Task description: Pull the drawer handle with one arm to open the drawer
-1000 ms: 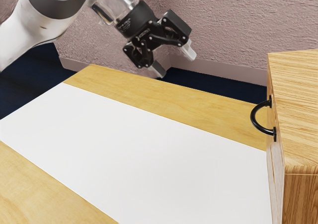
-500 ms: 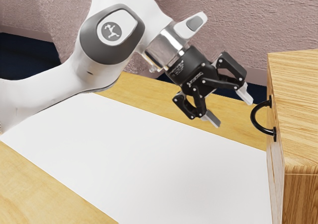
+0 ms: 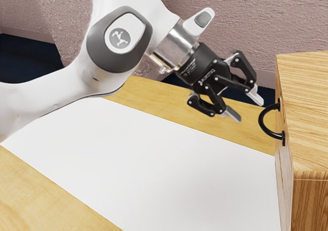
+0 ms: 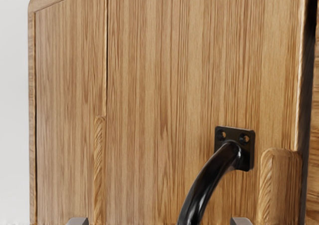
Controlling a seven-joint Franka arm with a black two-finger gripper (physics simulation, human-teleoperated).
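"One thing first: how is your hand standing?"

"My gripper (image 3: 245, 106) is hanging in the air above the far wooden strip of the table (image 3: 154, 99). Its two fingers are spreading wide apart and gripping nothing. It is pointing toward the exterior view's right, at the cabinet (image 3: 305, 103)."

"And the handle?"

"The black handle (image 3: 265, 122) is sticking out of the cabinet's front face as a curved bar bending toward me. It is sitting just beside my fingertips (image 3: 254, 95) and slightly lower than them. I am not touching it: a narrow gap is showing between the nearest finger and the bar. Through my wrist camera I am looking straight at the drawer front (image 4: 164, 85), its wood grain running up and down. There the handle (image 4: 209, 182) is curving out of a small black mounting plate (image 4: 234, 141) with two screw holes."

"Is the drawer standing out?"

"As far as I can tell, the drawer front is lying level with the cabinet's face."

"What else is lying around?"

"A white sheet (image 3: 143, 159) is covering the middle of the table. My arm (image 3: 118, 41) is coming in from the exterior view's left. A rough pinkish wall (image 3: 266, 16) is standing behind, and a dark blue floor (image 3: 31, 57) is showing below it."
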